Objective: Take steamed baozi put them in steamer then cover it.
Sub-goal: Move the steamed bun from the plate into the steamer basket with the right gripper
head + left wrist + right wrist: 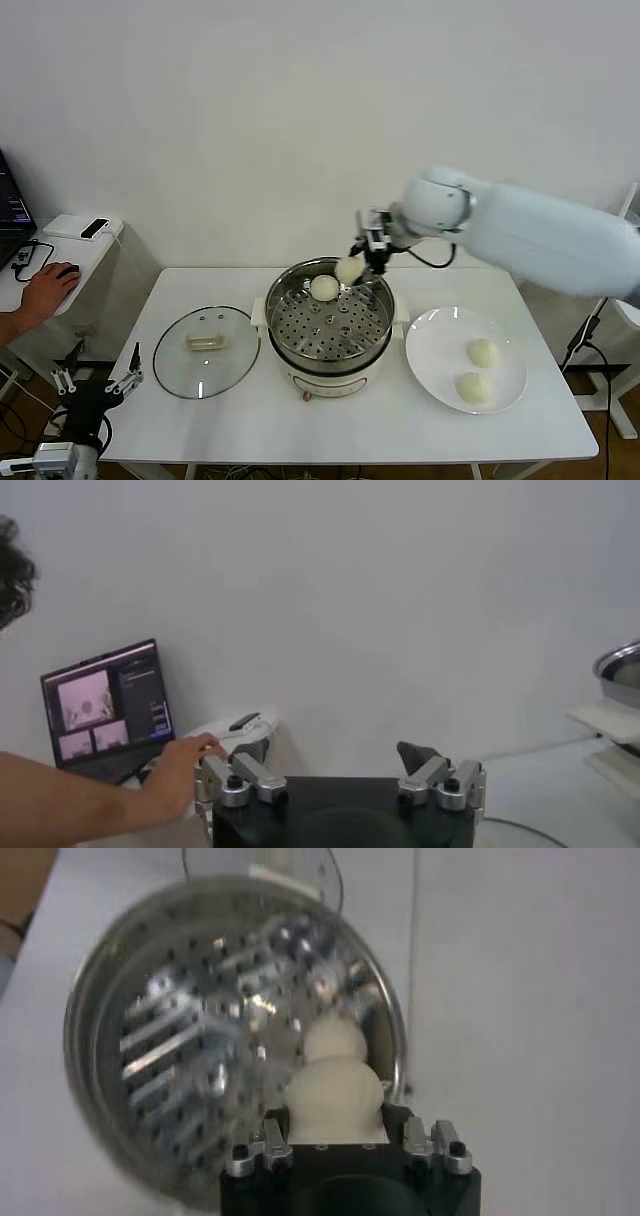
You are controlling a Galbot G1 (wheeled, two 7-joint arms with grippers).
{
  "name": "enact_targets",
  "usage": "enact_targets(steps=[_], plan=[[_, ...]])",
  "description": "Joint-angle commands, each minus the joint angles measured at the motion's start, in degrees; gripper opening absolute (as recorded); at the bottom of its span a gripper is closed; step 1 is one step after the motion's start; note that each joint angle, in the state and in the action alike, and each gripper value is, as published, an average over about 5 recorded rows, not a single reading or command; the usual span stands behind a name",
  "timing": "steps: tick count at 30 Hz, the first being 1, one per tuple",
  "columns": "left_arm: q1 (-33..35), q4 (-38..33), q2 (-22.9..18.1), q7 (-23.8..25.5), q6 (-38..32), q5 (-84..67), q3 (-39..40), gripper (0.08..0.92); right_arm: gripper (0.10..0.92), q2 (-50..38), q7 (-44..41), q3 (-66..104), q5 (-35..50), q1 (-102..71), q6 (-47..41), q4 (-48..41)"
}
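My right gripper (353,268) is shut on a cream-white baozi (349,270) and holds it over the far rim of the steel steamer (290,345). In the right wrist view the held baozi (334,1101) fills the jaws above the perforated tray (190,1058). Another baozi (324,288) lies on the tray at the far side; it also shows in the right wrist view (335,1039). Two baozi (483,352) (472,387) rest on the white plate (430,355) to the right. The glass cover (206,350) lies flat on the table left of the steamer. My left gripper (95,380) is open, held up off the table's left.
A person's hand (45,288) rests on a mouse on a side desk at far left, beside a laptop (105,708). The white table (350,435) ends just in front of the steamer and plate. A wall stands close behind.
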Motion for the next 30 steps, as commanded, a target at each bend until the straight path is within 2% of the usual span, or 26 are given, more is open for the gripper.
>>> enact_targets(steps=[1,22,25,30], plan=[[0.0,-0.4,-0.4,0.0,0.0,0.0,-0.2,0.823,0.585,11.2,2.6,-1.3,3.5,-3.6,-3.0,-6.4],[-0.7,0.8,-0.3,0.0,-0.2,-0.1,-0.4,0.823,0.588,15.4,2.7,-1.9,1.1,-7.0,-3.3,-11.8],[-0.6,0.8,-0.3,0.0,-0.2,-0.1,-0.4,0.823,0.626,15.4,2.4,-1.9,1.0,-7.0,-3.1,-11.9],[-0.6,0.7,-0.3,0.0,-0.2,-0.1,-0.5,0.823,0.761,13.5,0.1,-1.9,0.1,-5.3,-3.0,-10.2]])
